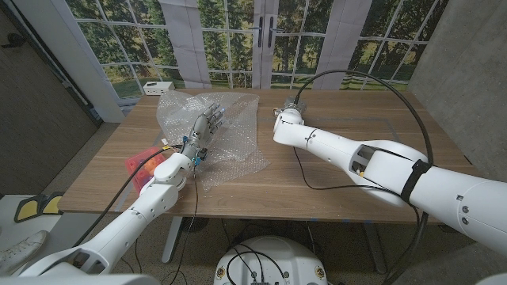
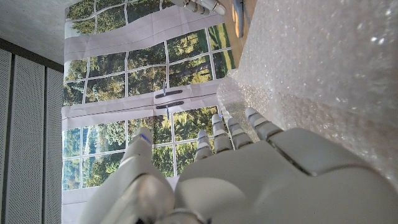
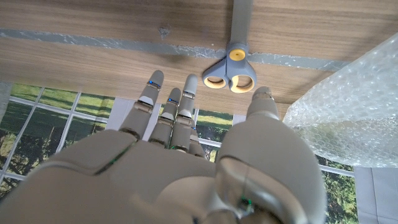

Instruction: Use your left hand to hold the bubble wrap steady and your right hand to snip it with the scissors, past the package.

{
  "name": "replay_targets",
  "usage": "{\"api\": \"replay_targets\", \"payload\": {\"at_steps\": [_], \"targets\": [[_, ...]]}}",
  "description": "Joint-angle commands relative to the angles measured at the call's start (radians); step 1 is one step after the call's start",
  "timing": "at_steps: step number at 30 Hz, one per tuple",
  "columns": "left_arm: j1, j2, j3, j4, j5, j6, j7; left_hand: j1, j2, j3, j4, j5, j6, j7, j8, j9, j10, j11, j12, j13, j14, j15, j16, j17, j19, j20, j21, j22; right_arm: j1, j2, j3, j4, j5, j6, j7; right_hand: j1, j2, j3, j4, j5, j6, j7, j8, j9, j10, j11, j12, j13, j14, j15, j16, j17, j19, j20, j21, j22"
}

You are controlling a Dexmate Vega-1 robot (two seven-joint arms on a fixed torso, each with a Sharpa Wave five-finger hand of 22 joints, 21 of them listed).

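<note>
Bubble wrap [image 1: 218,134] lies in a loose, crinkled sheet across the left half of the wooden table [image 1: 333,178], clear and glossy, its far edge humped up and catching light from the windows. Close up, in the left wrist view, the film [image 2: 323,68] shows rows of small round cells and a rumpled edge that lifts off the wood. Something red and orange [image 1: 142,162] lies at the table's left edge, beside the left forearm; I cannot tell whether the wrap covers it.

The left hand [image 1: 204,131] is held up over the sheet, fingers stretched out and pointing away from the robot, not closing around the film.

The right hand [image 1: 290,111] hovers over bare wood just to the right of the wrap, gripping nothing. From its wrist camera the fingers [image 3: 177,112] are spread and reach toward the scissors [image 3: 231,65], which lie on the table with their grey handles and yellow pivot just past the fingertips, not touched. A corner of the bubble wrap [image 3: 354,118] sits near the scissors.

A white box [image 1: 157,87] stands at the table's far left corner.
</note>
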Motion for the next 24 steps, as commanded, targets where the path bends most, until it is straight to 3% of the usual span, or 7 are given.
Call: {"api": "replay_targets", "payload": {"at_steps": [1, 12, 24], "targets": [[-0.005, -0.002, 0.001, 0.007, -0.002, 0.001, -0.006, 0.004, 0.008, -0.001, -0.001, 0.006, 0.002, 0.002, -0.003, 0.0, 0.006, 0.004, -0.001, 0.005, 0.006, -0.018, 0.0, 0.003, 0.001, 0.003, 0.001, 0.006, 0.013, 0.015, -0.013, 0.032, 0.002, 0.002, 0.013, -0.01, -0.002, -0.002, 0.003, -0.002, -0.003, 0.083, 0.004, 0.003, -0.008, 0.003, -0.003, 0.002, -0.002, 0.002, -0.004, 0.003, 0.003, 0.006, -0.002, 0.004], [0.0, 0.002, -0.002, 0.002, -0.002, 0.001, -0.002, 0.005, 0.01, 0.0, -0.001, 0.006, 0.002, 0.002, -0.003, 0.0, 0.009, 0.005, 0.0, 0.005, 0.004, -0.017, 0.0, 0.003, 0.001, -0.001, 0.001, 0.006, 0.012, 0.015, -0.026, 0.03, -0.005, 0.008, 0.02, -0.009, -0.002, 0.001, 0.002, -0.003, -0.003, 0.075, 0.005, 0.003, -0.01, 0.002, -0.006, 0.003, -0.006, 0.003, -0.005, 0.004, -0.001, 0.007, -0.003, 0.004], [0.002, 0.003, -0.003, -0.004, -0.003, 0.002, -0.002, 0.005, 0.011, 0.0, -0.001, 0.006, 0.002, 0.001, -0.003, 0.0, 0.007, 0.006, -0.001, 0.005, 0.006, -0.019, 0.0, 0.002, 0.0, 0.0, 0.001, 0.006, 0.019, 0.039, -0.044, 0.073, -0.018, 0.007, 0.019, -0.006, 0.002, 0.006, -0.001, -0.002, 0.003, 0.07, 0.008, 0.003, -0.006, 0.0, -0.006, 0.003, -0.006, 0.001, -0.004, 0.005, -0.003, 0.007, -0.003, 0.004]]}}
